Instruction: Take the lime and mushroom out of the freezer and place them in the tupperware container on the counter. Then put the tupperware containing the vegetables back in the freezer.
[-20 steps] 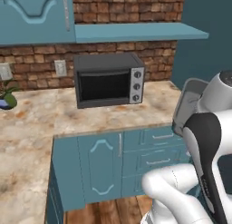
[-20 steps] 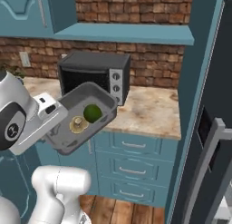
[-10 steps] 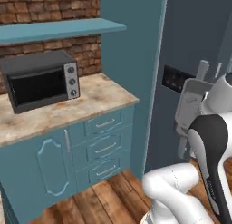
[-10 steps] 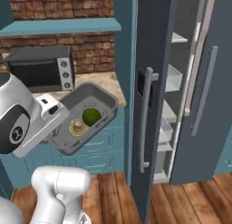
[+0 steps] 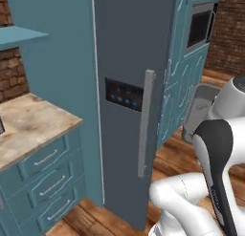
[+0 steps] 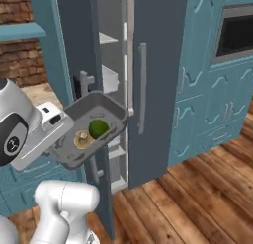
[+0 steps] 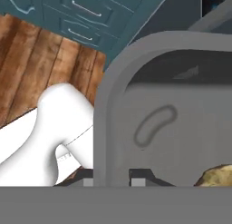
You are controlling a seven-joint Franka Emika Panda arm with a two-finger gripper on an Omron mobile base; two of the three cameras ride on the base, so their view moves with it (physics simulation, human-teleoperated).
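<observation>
Two vegetables ride in the shallow dark grey rectangular tupperware container (image 6: 114, 108) that my pincer (image 7: 112, 178) clamps by its rim: the small round dark green lime (image 6: 98, 128) and the tan speckled mushroom (image 6: 82, 139), just beyond my fingertips. Ahead of my pincer stands the tall slate-blue freezer (image 6: 153, 85), door ajar.

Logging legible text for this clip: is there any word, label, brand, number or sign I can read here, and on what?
None can be read.
Freezer door panel: a few small blue lights or icons, too small and blurred to read.
Grey container with the lime and mushroom: no lettering; an oval mark moulded in its floor, no text.
Wall oven: no label visible.
</observation>
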